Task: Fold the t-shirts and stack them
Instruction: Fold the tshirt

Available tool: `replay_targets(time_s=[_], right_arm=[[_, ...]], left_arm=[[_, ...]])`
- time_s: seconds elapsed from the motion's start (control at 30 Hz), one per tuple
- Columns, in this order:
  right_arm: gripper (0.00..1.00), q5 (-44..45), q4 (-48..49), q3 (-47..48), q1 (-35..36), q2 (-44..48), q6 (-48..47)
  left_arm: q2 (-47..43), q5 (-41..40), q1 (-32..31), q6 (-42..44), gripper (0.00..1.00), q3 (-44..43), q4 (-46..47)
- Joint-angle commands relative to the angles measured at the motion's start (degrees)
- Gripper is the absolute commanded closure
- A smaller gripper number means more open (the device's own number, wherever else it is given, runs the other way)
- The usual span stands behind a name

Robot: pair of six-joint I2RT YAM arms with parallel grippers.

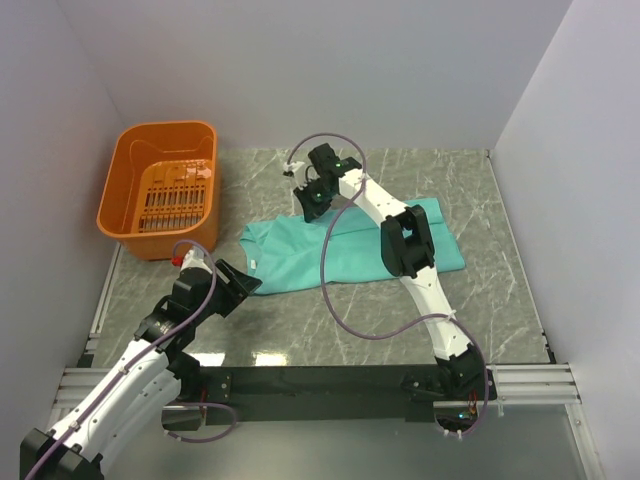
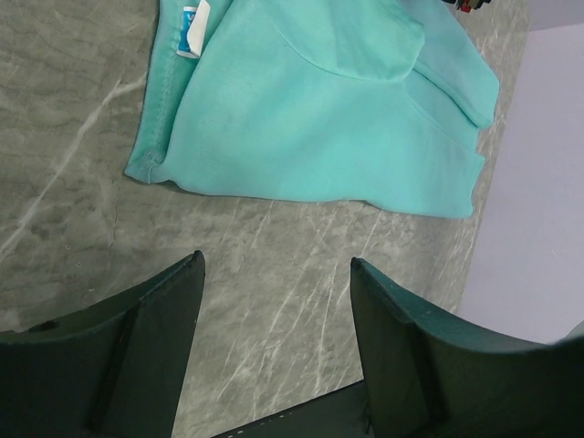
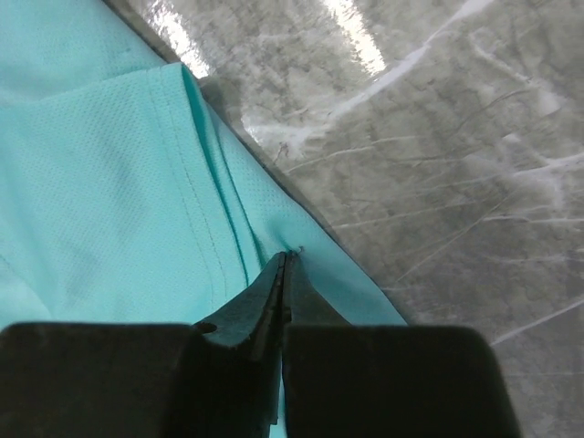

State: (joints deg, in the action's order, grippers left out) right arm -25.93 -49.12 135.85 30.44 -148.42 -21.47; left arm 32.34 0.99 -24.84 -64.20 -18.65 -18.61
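Right claw [image 3: 285, 258] tight on t-shirt [image 3: 91, 164] hem — wrist view only.

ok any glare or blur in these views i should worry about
Right wrist view: bright glare streaks on the table, t-shirt weave sharp, right gripper nearly black. Top external view: pale reflection along the table's near edge. Left wrist view: even light, left gripper dim, slightly soft.

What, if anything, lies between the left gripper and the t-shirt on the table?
Nothing visible. The left gripper, open, faces the t-shirt with only table surface showing between them. The orange basket stands off to the side, out of that line. The right gripper is shut on the t-shirt's far edge.
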Motion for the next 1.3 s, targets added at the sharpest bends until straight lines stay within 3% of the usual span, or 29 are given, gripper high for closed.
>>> replay_targets(time_s=[0.0,0.23,0.67,1.0,1.17,1.27], right_arm=[[1.00,1.15,3.59,0.82,-0.29,0.41,3.62],[1.00,6.59,10.44,-0.15,-3.36,2.17,12.40],[1.00,18.11,13.79,2.22,-11.35,1.38,24.62],[1.00,14.16,14.14,4.33,-19.97,1.73,35.27],[1.00,2.23,17.31,-0.75,-22.17,6.64,33.26],[0.99,0.01,17.04,-2.60,-22.78,9.80,29.13]], left_arm=[[-0.43,-0.82,-0.21,-0.04,0.30,-2.61,0.07],[-0.43,-0.73,-0.12,-0.13,0.30,-2.79,-0.20],[1.76,-0.29,-0.21,-0.31,0.30,-2.53,1.91],[2.99,0.59,-0.21,-0.48,0.30,-3.14,3.40],[4.57,1.55,-0.21,-0.31,0.30,-2.88,6.47],[9.39,2.43,-0.12,0.22,0.30,-3.32,12.09]])
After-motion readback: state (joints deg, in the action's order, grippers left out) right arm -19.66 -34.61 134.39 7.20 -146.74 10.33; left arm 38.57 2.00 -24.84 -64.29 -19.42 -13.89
